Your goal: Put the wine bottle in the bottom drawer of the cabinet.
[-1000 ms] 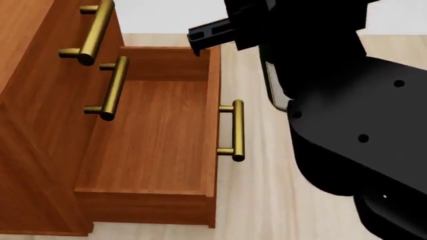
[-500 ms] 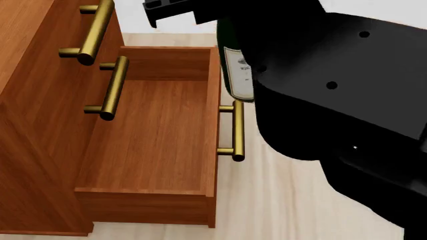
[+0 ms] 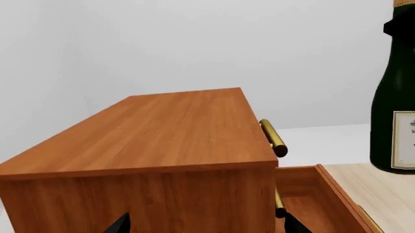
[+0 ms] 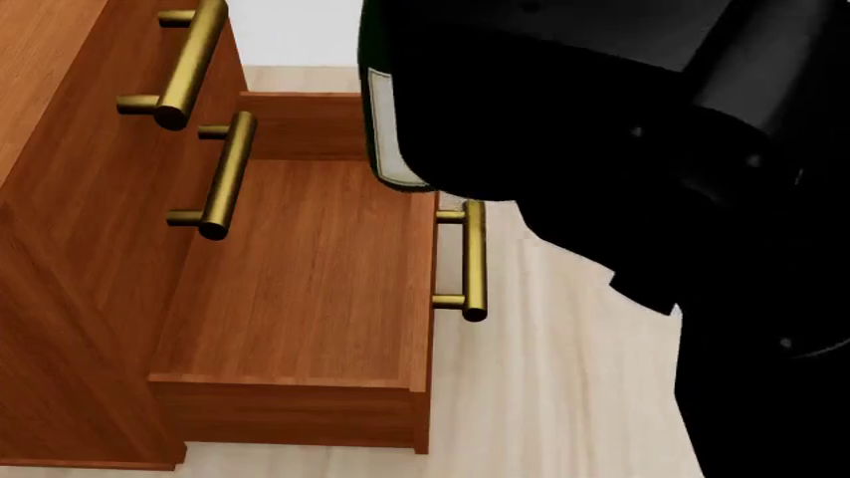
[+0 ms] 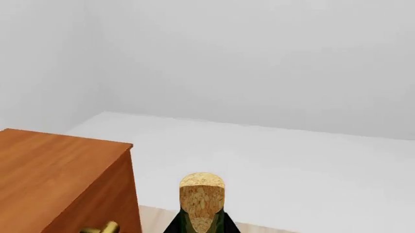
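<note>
The wine bottle [image 4: 384, 127], dark green with a white label, hangs upright over the far part of the open bottom drawer [image 4: 306, 279], above its front wall by the brass handle [image 4: 469, 261]. My right arm covers most of the bottle in the head view. In the right wrist view the tan cork [image 5: 201, 194] stands between my right gripper's [image 5: 201, 228] dark fingers, shut on the neck. The bottle [image 3: 395, 121] also shows in the left wrist view beside the cabinet [image 3: 162, 131]. My left gripper [image 3: 204, 228] is open and empty, close to the cabinet's side.
The two upper drawer fronts with brass handles [image 4: 193, 65] [image 4: 226, 174] are closed above the open drawer. Pale wooden floor [image 4: 571, 378] lies in front of the cabinet. A white wall [image 5: 259, 73] stands behind.
My right arm has carried the bottle leftward, from beside the drawer's handle to over the drawer's front wall and interior. The drawer and cabinet have not moved.
</note>
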Controlling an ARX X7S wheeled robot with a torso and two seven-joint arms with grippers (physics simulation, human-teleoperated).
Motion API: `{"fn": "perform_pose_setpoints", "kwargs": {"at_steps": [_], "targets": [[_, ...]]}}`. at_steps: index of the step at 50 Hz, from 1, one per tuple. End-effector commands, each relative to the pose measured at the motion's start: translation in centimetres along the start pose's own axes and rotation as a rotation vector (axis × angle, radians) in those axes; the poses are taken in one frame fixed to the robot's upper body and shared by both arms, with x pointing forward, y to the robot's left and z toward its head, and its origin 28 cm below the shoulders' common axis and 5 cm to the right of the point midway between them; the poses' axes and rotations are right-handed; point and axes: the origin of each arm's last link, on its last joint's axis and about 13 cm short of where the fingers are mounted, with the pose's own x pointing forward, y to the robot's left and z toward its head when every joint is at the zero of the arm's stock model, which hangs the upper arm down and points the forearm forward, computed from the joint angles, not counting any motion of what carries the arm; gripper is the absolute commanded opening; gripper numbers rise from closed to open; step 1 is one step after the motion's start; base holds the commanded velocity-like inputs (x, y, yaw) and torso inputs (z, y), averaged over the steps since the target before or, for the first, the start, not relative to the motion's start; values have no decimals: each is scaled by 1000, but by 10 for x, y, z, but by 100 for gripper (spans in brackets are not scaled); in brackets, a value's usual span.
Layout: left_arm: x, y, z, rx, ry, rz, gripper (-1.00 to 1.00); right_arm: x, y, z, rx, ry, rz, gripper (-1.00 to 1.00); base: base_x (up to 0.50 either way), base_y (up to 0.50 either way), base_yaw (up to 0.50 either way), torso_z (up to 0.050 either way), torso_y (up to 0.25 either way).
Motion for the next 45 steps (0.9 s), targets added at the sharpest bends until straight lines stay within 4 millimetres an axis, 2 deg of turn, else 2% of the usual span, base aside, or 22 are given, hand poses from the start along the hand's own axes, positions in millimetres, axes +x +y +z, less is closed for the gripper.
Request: {"fn": "perform_pose_setpoints", "kwargs": {"at_steps": [1, 13, 34, 45], "targets": [[-1, 1, -1, -5, 2, 3, 100, 15, 8, -1, 114, 53, -2, -100, 0, 0, 0, 0, 0], [-2, 1, -1, -8, 1, 1, 100, 29, 11, -14, 225, 138, 53, -100, 0, 0, 0, 0, 1], [-2, 1, -1, -19, 7, 3, 100, 45, 23, -24, 211, 220, 66, -100, 0, 0, 0, 0, 0], [-3, 1, -1, -11, 10, 0, 100, 52, 26, -43, 192, 299, 84, -100, 0, 0, 0, 0, 1]]}}
